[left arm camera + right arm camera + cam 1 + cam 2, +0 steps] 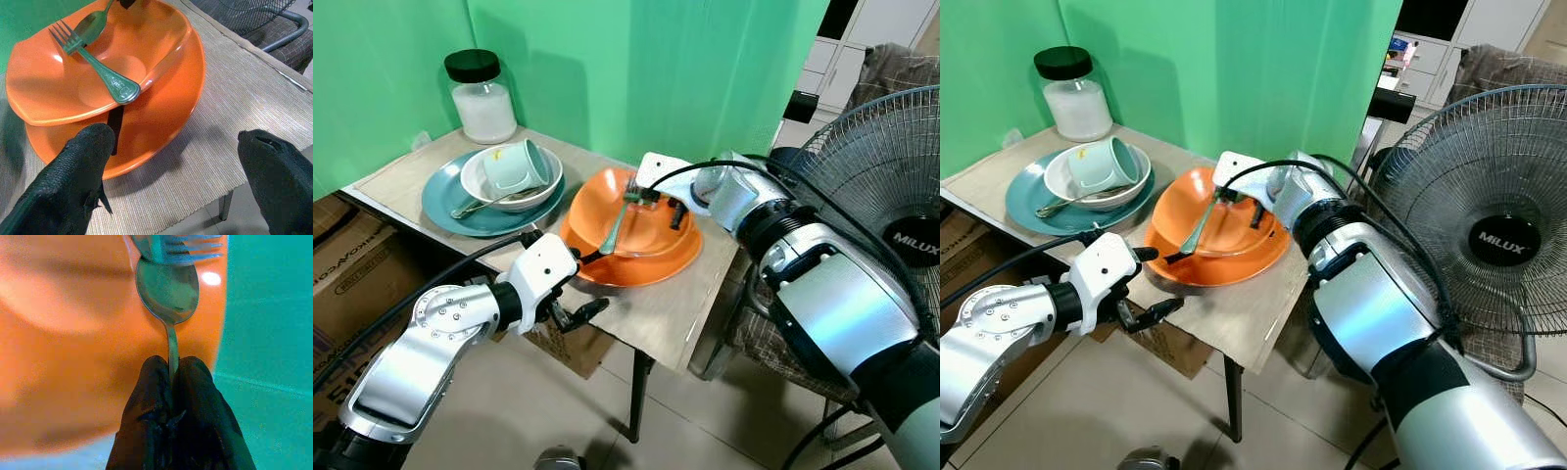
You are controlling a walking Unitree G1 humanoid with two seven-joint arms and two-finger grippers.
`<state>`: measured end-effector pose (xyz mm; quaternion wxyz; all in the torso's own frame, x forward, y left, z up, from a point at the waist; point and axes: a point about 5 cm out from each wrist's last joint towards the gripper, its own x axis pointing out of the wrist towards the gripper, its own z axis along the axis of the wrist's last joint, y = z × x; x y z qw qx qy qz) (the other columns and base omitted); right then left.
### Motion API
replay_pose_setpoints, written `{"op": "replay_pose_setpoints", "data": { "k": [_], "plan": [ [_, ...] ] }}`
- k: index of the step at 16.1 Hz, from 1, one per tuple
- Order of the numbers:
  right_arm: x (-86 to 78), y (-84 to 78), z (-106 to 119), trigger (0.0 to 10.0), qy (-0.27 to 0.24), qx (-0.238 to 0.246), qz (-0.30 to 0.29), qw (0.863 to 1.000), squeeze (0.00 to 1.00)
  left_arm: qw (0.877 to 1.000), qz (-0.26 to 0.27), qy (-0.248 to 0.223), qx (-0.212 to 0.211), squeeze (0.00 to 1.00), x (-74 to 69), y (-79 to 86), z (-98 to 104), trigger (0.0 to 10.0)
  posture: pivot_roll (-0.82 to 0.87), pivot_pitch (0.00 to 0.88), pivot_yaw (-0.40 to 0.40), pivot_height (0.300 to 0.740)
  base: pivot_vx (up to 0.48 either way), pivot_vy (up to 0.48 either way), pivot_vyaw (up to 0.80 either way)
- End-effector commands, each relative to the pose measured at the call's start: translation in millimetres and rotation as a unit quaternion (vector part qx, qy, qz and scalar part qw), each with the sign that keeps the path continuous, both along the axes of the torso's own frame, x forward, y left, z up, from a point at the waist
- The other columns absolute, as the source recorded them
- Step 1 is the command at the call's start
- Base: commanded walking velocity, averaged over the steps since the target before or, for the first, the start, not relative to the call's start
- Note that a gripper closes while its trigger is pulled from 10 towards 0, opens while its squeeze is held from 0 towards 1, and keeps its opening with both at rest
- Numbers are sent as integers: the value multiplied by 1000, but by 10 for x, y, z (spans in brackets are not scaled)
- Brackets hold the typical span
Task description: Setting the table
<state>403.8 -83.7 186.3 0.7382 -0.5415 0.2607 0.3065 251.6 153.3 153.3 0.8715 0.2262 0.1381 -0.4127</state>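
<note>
Jaws of the right gripper (171, 374) pinch a spoon (168, 289) over the orange bowl (98, 63), beside the fork (95, 63), apparently to lift it; left gripper (171, 176) hovers spread at the bench (234, 132) edge.

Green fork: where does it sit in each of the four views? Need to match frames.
Left eye view: green fork lies slanted in the orange bowl, picture centre.
Right eye view: same pose, left of centre.
Left wrist view: across the bowl, handle end over its rim.
Right wrist view: its tines cross just beyond the spoon.
Shared landmark: the orange bowl.
</note>
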Motion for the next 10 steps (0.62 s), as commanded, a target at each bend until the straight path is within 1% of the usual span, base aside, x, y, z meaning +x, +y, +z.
{"op": "replay_pose_setpoints", "data": {
  "k": [1, 3, 5, 6, 8, 10],
  "plan": [
    [24, -37, 49, 0, -21, -35, 16, 999, 0, 1000, -7, 0, 8, 0, 13, -9, -9, 10000, 212, 0, -30, 740, 0, 0, 0],
    [35, -76, 86, 0, -28, -83, 39, 995, 0, 1000, -10, 4, 10, 0, 5, -19, -24, 10000, 208, 0, -29, 740, 0, 0, 0],
    [43, -145, 117, 0, -24, -102, 46, 993, 0, 1000, -12, 5, 11, 0, -7, -30, -31, 10000, 204, 0, -28, 740, 0, 0, 0],
    [45, -154, 124, 0, -24, -103, 46, 993, 0, 1000, -12, 5, 11, 0, -8, -30, -31, 10000, 202, 0, -26, 740, 0, 0, 0],
    [78, -228, 274, 0, -36, -70, 34, 996, 0, 1000, -17, 7, 12, 0, -5, -34, -34, 10000, 187, 0, -10, 740, 0, 0, 0],
    [90, -245, 325, 0, -48, -62, 34, 996, 0, 1000, -19, 4, 13, 0, 6, -41, -30, 10000, 186, 0, -9, 740, 0, 0, 0]
  ]
}}
